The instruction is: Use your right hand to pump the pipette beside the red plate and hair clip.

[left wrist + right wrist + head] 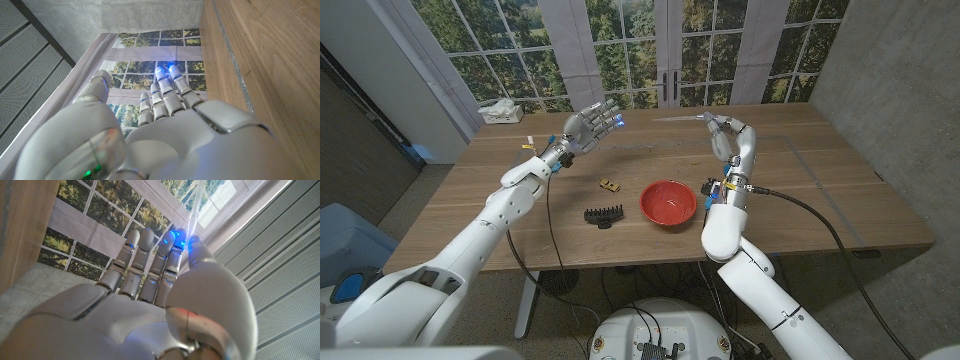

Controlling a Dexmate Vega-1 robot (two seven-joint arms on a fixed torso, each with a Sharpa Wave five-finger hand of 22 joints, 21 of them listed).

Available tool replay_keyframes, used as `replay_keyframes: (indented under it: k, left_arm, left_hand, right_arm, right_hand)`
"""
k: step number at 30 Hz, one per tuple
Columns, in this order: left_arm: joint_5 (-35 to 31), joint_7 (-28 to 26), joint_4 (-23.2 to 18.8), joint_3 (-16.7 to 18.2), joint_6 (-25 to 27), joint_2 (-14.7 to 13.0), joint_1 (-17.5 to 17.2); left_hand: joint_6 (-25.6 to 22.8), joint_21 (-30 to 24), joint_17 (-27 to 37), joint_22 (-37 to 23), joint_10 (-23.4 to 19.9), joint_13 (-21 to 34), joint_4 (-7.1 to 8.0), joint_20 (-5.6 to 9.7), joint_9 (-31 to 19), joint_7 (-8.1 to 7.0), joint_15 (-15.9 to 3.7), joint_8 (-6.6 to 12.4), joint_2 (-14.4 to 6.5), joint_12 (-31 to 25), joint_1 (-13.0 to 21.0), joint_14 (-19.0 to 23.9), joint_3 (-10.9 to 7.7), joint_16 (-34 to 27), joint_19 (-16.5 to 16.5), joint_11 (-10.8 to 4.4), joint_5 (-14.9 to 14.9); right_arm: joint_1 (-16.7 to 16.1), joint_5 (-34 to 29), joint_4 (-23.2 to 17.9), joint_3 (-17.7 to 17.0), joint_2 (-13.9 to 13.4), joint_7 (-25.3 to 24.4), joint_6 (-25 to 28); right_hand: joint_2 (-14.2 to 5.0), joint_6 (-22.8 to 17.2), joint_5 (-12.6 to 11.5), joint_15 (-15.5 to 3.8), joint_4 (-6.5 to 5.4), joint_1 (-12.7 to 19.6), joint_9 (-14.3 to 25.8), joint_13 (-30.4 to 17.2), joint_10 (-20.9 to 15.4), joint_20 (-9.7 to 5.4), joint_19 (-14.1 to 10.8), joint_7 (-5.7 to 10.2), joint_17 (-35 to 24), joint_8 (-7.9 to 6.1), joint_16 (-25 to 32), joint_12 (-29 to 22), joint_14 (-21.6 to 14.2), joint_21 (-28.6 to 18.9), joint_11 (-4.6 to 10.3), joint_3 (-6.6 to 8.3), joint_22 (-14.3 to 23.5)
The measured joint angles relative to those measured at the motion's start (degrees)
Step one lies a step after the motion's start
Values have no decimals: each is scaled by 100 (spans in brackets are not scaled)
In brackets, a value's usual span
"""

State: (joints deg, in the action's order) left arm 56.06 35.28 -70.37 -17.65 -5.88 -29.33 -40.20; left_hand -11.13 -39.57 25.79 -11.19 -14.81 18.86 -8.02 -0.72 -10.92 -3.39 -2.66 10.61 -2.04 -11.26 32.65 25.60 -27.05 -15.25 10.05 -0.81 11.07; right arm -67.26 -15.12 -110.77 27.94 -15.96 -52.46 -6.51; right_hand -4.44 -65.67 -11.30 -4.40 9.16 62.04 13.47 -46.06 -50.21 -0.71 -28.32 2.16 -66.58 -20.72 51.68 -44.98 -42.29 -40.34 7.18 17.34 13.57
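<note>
Right robot hand (pixel 732 139), raised at upper right of centre, pinches the thin clear plastic pipette (pixel 692 118), which points left. Left robot hand (pixel 588 127), upper centre-left, is raised with fingers spread, holding nothing. Round red plate (pixel 668 203) and black toothed hair clip (pixel 604 214) lie on the wooden surface (pixel 820 190) at centre.

The desk (pixel 820 190) was wood with a matt, visibly grained surface. The red plate (pixel 668 203) looked like smooth, slightly glossy plastic. The hair clip (pixel 603 214) was matt black, probably plastic, though it showed too small to be sure. Both the left hand (pixel 588 127) and the right hand (pixel 729 137) had smooth, glossy pale-grey plastic shells. The pipette (pixel 194 211) appeared clear and translucent.
</note>
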Motion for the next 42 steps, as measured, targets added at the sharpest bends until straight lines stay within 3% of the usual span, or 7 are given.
replay_keyframes:
  k: [42]
  left_arm:
    - [9,271,179,30,62,-105,140]
  left_hand:
    - [-43,0,-56,-1,-1,-52,-71,-21,-1,43,0,21,-22,-45,-83,61,-72,45,22,0,0]
  right_arm:
    - [-642,-307,-1091,-483,-997,975,360]
  right_hand:
    - [59,61,1,-42,-16,-107,-42,116,19,-33,-33,20,80,0,-339,0,-103,-183,19,127,-26]
